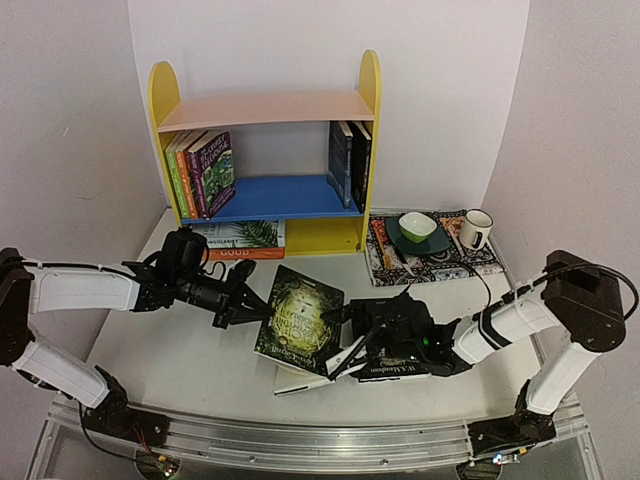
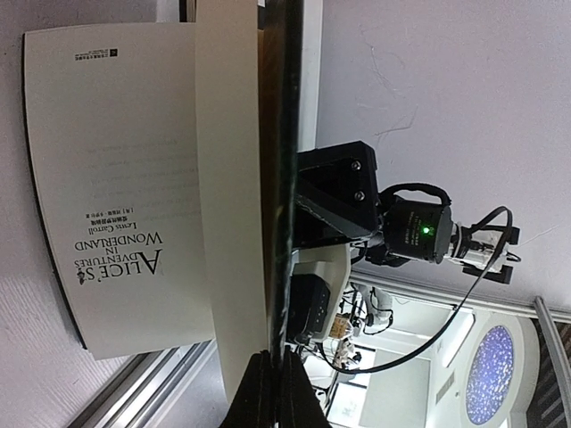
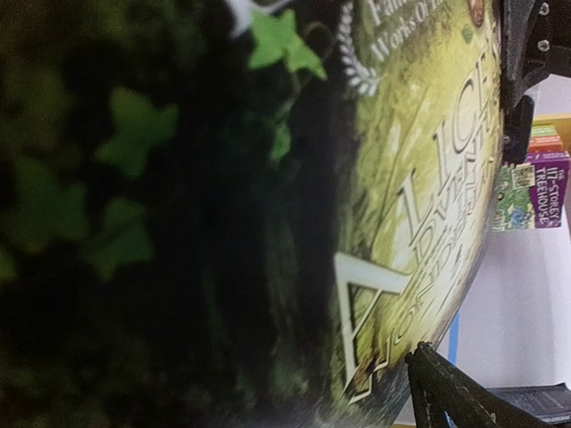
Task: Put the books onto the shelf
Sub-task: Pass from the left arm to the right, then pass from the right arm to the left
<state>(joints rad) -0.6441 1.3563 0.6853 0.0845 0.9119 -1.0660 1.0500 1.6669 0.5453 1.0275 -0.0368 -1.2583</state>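
I hold the book's edge
My left gripper (image 1: 244,300) clamps the dark green Alice paperback (image 1: 300,318); my right gripper (image 1: 345,340) gapes wide just beside it.

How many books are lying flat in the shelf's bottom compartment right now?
2, stacked at the left of the shelf's bottom compartment: the palm-leaf book on top, an orange book beneath it. Any further back would be hidden.
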